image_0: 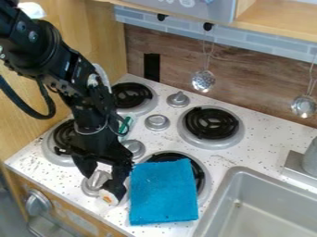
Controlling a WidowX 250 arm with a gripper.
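Nearest me, a blue cloth (162,192) lies partly over a burner (199,172), with the small white-and-orange piece (107,198) beside it near the table's (114,214) front edge. My tool (103,185) hangs there with its fingers spread, seemingly empty, a silver knob (97,180) showing between them; I judge this as positioning, where any grip calls for careful alignment around the piece. Farther back sits another burner (213,124).
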